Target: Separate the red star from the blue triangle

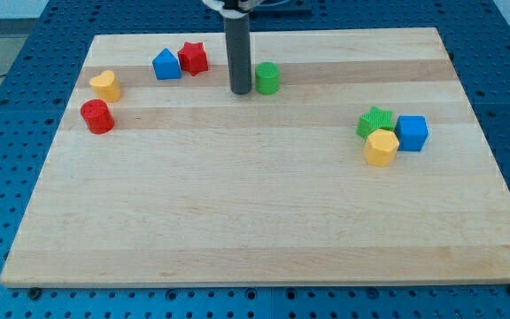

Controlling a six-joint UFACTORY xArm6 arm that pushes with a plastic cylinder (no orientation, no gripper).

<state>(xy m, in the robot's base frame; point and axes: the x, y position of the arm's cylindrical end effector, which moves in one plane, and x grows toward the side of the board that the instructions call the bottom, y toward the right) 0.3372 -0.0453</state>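
Observation:
The red star [193,58] sits near the view's top left, touching the blue triangle [166,65] on its left side. My tip [240,90] rests on the board to the right of the red star, a short gap away, and just left of a green cylinder [267,78]. The dark rod rises straight up from the tip to the view's top edge.
A yellow heart-like block [105,85] and a red cylinder [97,116] lie at the left edge of the wooden board [255,221]. At the right, a green star [375,120], a blue cube [412,133] and a yellow hexagon [382,147] cluster together.

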